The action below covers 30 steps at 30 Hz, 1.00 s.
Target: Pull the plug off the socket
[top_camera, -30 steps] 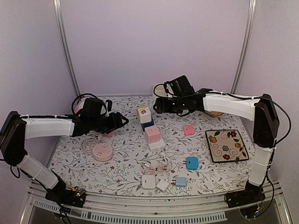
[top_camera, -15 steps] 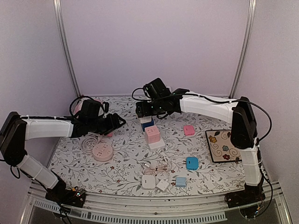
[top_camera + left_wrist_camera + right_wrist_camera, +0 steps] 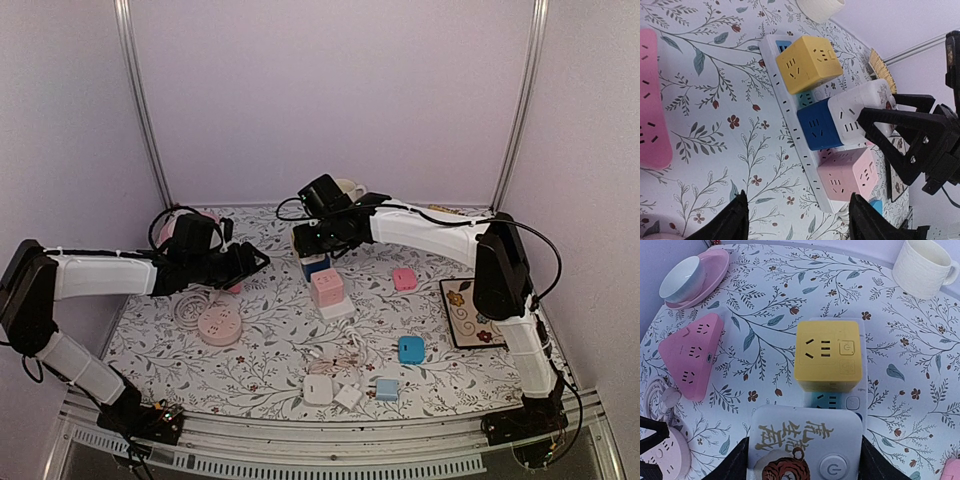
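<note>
A white power strip (image 3: 790, 115) lies on the floral table with a yellow cube plug (image 3: 807, 62), a blue cube plug (image 3: 815, 125) and a pink cube plug (image 3: 847, 175) in it. A white cube plug with a tiger print (image 3: 805, 445) sits on the blue one. My right gripper (image 3: 805, 465) is closed, its fingers (image 3: 900, 122) gripping the white cube's two sides. My left gripper (image 3: 797, 220) is open and empty, low over the table just left of the strip's pink-cube end. From above, the right gripper (image 3: 312, 245) covers the strip's far end and the left gripper (image 3: 255, 262) is beside it.
A pink triangular socket (image 3: 690, 357), a cup on a pink saucer (image 3: 685, 275) and a round pink socket (image 3: 219, 325) lie on the left. A white mug (image 3: 925, 262) stands at the back. Small plugs (image 3: 411, 349), chargers with cable (image 3: 335, 385) and a flowered tile (image 3: 485, 312) lie front right.
My right arm has swung left from the back middle to over the power strip, its fingers now closed on the white cube. The left gripper has barely moved.
</note>
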### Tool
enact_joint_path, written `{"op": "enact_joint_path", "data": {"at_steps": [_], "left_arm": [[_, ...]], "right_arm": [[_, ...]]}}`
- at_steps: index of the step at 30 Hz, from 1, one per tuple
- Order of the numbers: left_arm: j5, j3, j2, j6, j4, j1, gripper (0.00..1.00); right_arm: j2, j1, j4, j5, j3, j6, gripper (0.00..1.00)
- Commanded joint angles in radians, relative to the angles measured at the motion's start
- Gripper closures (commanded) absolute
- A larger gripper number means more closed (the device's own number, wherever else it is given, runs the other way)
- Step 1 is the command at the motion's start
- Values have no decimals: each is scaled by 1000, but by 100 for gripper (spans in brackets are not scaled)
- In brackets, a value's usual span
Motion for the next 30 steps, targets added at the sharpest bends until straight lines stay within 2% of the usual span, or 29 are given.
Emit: {"op": "enact_joint_path", "data": {"at_steps": [1, 3, 8, 20, 30], "left_arm": [[41, -6, 8, -3, 44, 13, 32], [64, -8, 27, -13, 64, 17, 32], [159, -7, 97, -59, 139, 30, 33], [253, 34, 230, -136, 243, 32, 34], [277, 89, 311, -156, 270, 11, 36]], "right_arm": [[6, 5, -23, -6, 28, -25, 50], [-9, 4, -25, -4, 19, -35, 60], [-83, 8, 23, -53, -61, -93, 70], [-325, 9, 234, -207, -443, -244, 74], [-367, 7, 287, -228, -480, -214, 74]]}}
